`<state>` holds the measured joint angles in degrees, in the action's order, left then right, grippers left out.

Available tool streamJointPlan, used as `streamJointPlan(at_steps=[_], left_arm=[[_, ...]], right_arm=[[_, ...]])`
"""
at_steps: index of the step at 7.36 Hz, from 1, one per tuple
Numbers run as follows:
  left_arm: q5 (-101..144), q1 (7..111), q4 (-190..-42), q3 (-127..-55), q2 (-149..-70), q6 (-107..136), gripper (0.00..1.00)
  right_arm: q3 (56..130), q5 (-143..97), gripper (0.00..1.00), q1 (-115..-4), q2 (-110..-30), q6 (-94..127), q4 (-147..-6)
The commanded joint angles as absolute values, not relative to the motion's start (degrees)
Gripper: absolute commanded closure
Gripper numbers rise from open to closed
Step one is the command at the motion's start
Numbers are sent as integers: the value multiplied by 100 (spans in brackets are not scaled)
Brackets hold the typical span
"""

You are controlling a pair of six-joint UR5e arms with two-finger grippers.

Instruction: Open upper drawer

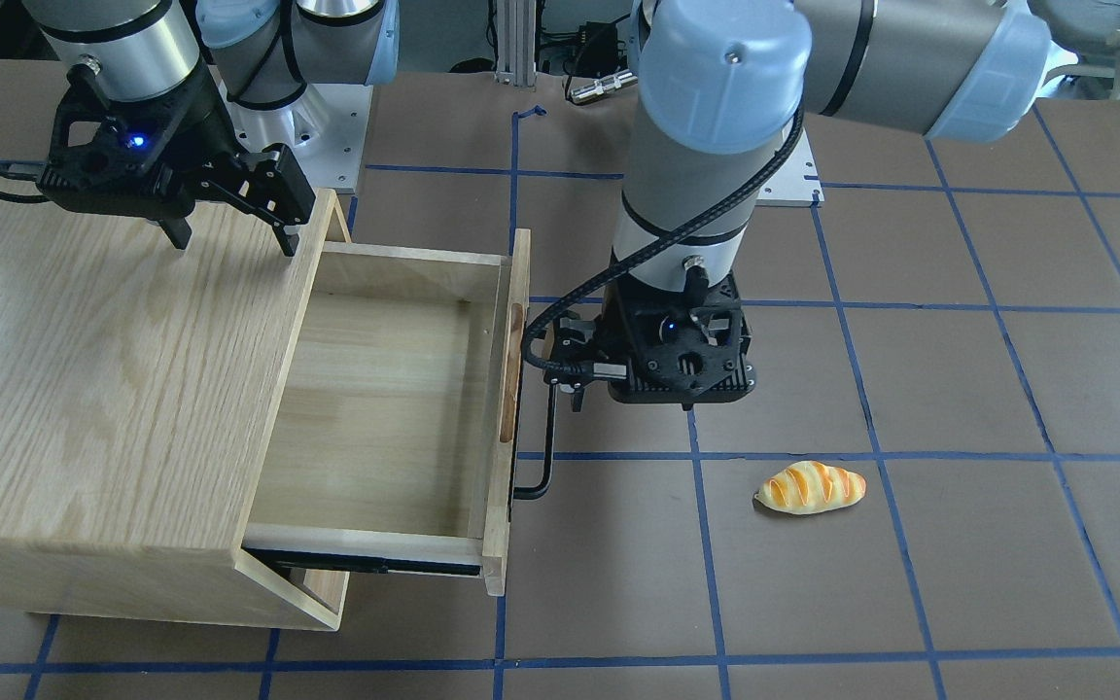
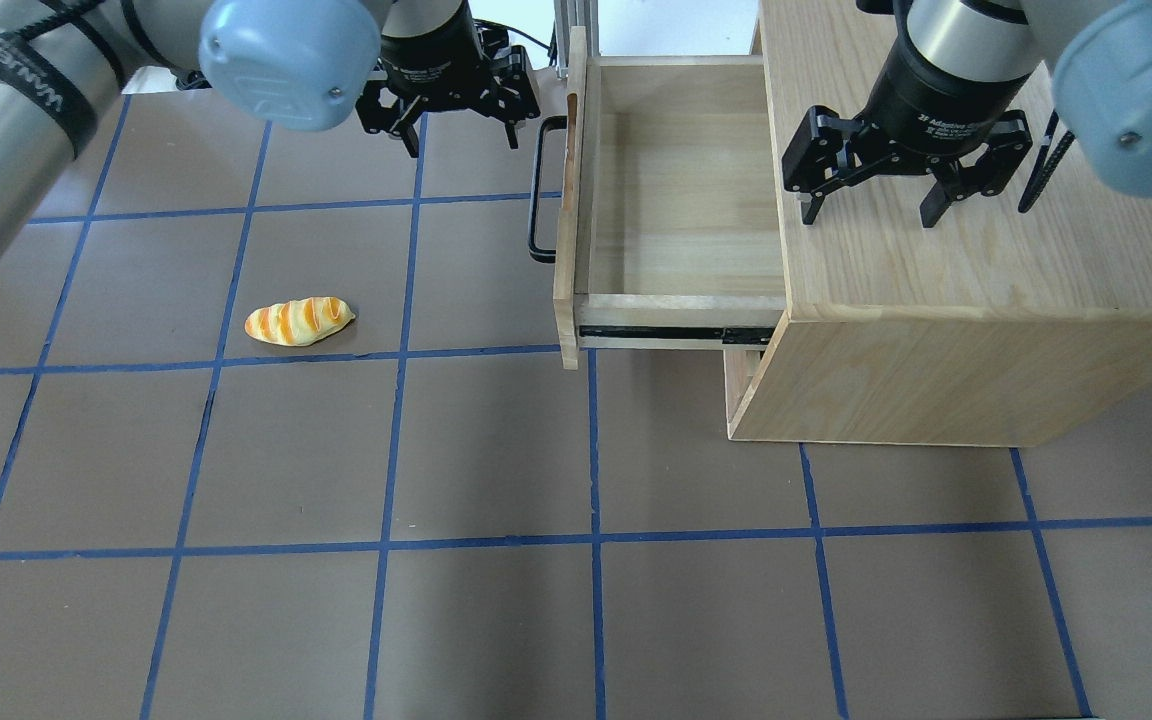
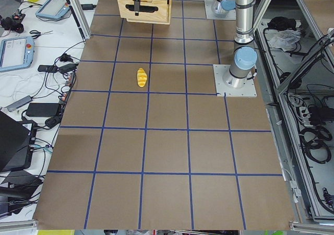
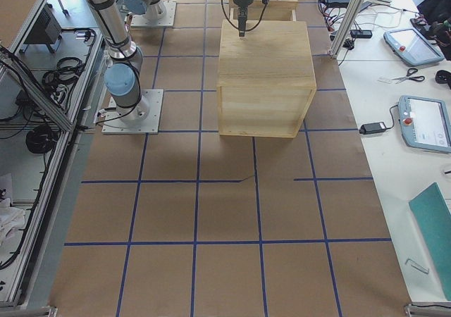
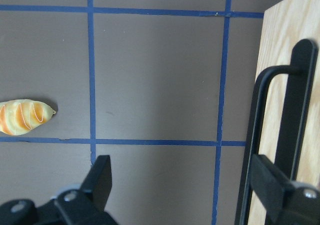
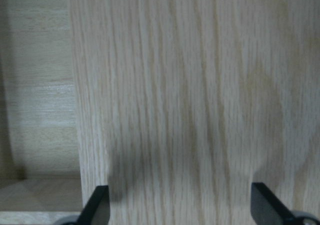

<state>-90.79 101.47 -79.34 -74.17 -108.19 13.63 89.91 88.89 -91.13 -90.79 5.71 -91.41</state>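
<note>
The upper drawer (image 1: 375,408) is pulled far out of the oak-grain cabinet (image 1: 84,369), and its inside is bare. Its front panel (image 2: 568,250) carries the long black bar handle (image 2: 534,190), which also shows in the left wrist view (image 5: 295,110). My left gripper (image 2: 463,140) is open and holds nothing. It hangs over the table just outside the front panel, and one finger (image 5: 272,185) is close beside the handle. My right gripper (image 2: 869,215) is open and empty just above the cabinet top (image 6: 190,85), near the edge over the drawer.
A toy bread loaf (image 2: 298,321) lies on the brown table, away from the drawer on my left side. A plain lower panel (image 2: 741,385) sits closed under the drawer. Blue tape lines (image 2: 386,545) grid the table.
</note>
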Motion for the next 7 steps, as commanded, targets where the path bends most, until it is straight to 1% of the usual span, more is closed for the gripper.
streamJointPlan(at_steps=[1,4,5,6,7], left_arm=[[-9044,9583,-7963,-7470,-10522,733,0],[-9062,8713,-8559,-7584,-10153,-144,0],[-9053,8519,-8561,-7846,-10021,-454,0],[-9035,8508,-8552,-8188,-9828,-466,0],[-9070,8517,-8552,-8374,-9678,-466,0]], right_arm=[[8991,8894,0,-9114,-9079,571,-9141],[8991,8895,0,-9114,-9079,571,-9141],[8991,8886,0,-9114,-9079,571,-9141],[8991,8894,0,-9114,-9079,571,-9141],[8991,8886,0,-9114,-9079,571,-9141]])
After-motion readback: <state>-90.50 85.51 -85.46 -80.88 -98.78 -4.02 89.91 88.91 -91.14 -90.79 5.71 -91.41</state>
